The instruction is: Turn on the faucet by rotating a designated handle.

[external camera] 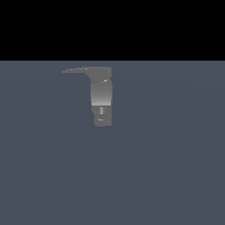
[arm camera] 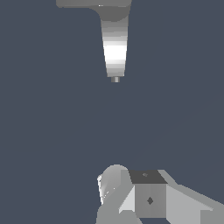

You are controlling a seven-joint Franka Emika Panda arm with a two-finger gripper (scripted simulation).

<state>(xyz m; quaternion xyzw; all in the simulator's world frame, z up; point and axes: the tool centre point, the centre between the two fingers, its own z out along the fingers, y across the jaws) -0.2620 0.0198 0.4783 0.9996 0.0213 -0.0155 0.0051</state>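
Observation:
The faucet [external camera: 102,99] is a small grey upright column with a lighter middle and a darker boxy base bearing a pale slot. Its handle [external camera: 77,70], a thin grey lever tapering to a point, sticks out from the top toward the exterior view's left. In the wrist view the faucet [arm camera: 115,48] is seen some way ahead, and its handle [arm camera: 76,3] is cut by the frame edge. My gripper [arm camera: 131,186] shows only as pale blocky parts at the frame's edge, well apart from the faucet. It does not appear in the exterior view, and nothing shows between its fingers.
The faucet stands on a flat blue-grey floor [external camera: 167,167] that fills both views. A black band lies beyond the floor's far edge in the exterior view.

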